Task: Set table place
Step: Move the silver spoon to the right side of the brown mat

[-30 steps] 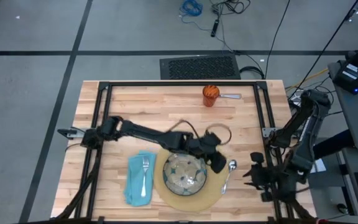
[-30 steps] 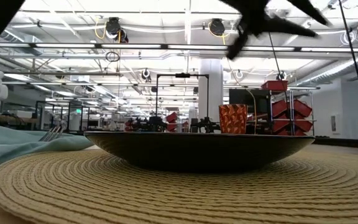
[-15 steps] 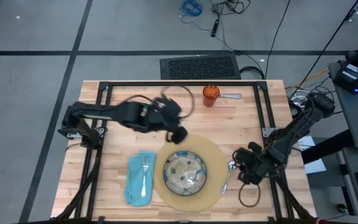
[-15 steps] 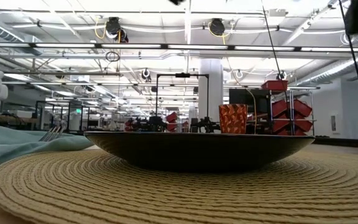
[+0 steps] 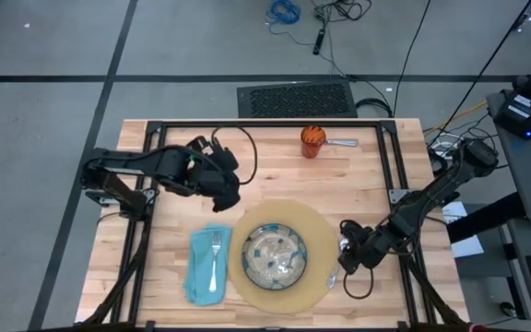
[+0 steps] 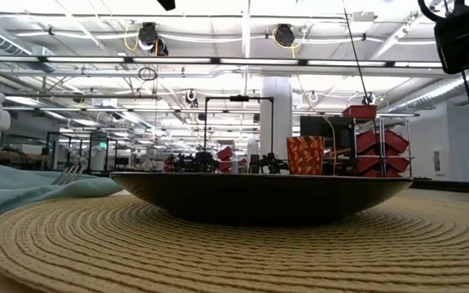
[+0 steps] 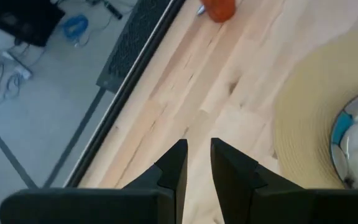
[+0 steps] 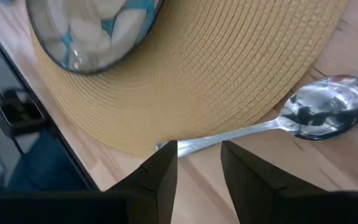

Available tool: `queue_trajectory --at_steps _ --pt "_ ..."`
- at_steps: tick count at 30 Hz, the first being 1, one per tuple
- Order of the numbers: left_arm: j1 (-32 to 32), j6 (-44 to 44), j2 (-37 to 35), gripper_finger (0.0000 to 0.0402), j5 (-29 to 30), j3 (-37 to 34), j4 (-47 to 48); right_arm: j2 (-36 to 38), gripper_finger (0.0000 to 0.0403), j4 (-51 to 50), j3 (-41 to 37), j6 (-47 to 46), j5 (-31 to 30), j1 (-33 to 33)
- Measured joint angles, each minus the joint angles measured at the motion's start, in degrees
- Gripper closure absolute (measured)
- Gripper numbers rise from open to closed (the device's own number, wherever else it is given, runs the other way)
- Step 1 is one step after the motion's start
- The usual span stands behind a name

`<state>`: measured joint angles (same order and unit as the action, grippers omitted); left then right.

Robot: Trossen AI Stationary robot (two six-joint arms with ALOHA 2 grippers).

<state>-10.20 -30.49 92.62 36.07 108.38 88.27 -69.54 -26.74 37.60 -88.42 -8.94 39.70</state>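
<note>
A blue-patterned plate [image 5: 273, 255] sits on the round tan placemat [image 5: 293, 221] near the table's [image 5: 376, 184] front edge. To its left lies the teal napkin [image 5: 201, 272] with a fork [image 5: 215, 251] on top. The spoon [image 8: 328, 112] lies on the wood along the mat's right rim. My right gripper [image 8: 199, 165] is open just over the spoon's handle [image 8: 229, 140], which runs from one finger toward the other; I cannot tell whether a finger touches it. My left gripper [image 7: 197, 158] hangs above bare wood left of the mat's far side, narrowly open and holding nothing.
An orange cup [image 5: 312, 140] stands at the far edge with a silver utensil [image 5: 341, 142] lying beside it on its right. Black frame rails [image 5: 390, 166] run along the table's sides. Bare wood lies between the cup and the mat.
My left gripper has risen from the mat's right side beside the spoon and swung toward the far left, turning as it went. My right gripper has come in from the near right corner toward the spoon, sinking and rolling. The spoon has stayed put.
</note>
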Motion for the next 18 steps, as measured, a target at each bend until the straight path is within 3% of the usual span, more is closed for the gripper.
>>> queue_trajectory --at_steps 10,18 --pt "-0.7 8.9 -1.9 0.0346 2.8 0.0 1.7 -4.2 0.0287 -5.4 0.0 -14.0 -4.5 0.8" --pt "-0.7 13.1 -11.6 0.0346 4.1 0.0 1.7 -12.3 0.0287 -0.7 0.0 -29.9 -4.9 4.6"
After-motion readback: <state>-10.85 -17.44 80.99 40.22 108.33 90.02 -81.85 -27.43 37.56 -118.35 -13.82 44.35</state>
